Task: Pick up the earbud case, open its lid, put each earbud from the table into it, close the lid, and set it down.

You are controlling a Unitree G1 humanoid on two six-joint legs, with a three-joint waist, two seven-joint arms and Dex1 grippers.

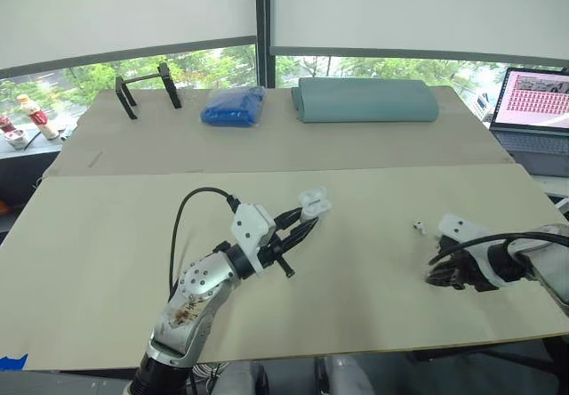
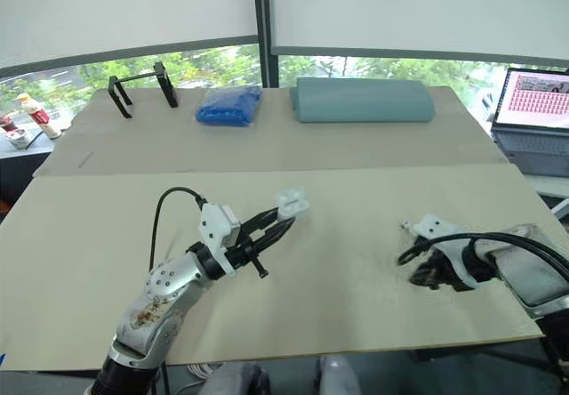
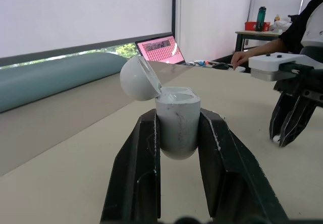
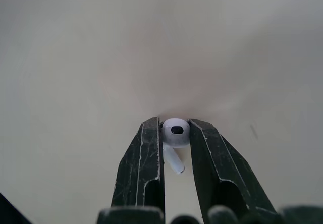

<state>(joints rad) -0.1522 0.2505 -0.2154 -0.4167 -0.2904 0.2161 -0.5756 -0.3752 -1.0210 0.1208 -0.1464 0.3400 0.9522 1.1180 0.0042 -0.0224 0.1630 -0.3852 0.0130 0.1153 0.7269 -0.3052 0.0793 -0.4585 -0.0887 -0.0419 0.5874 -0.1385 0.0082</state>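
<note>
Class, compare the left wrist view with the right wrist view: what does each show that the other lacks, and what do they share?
The left wrist view adds the earbud case, its lid swung open, clamped upright in the left gripper. Behind it are a teal roll, a laptop and a person's hand. The right wrist view adds a close look at an earbud pinched in the right gripper. Both show the right gripper, tips down, and the pale table.
</note>
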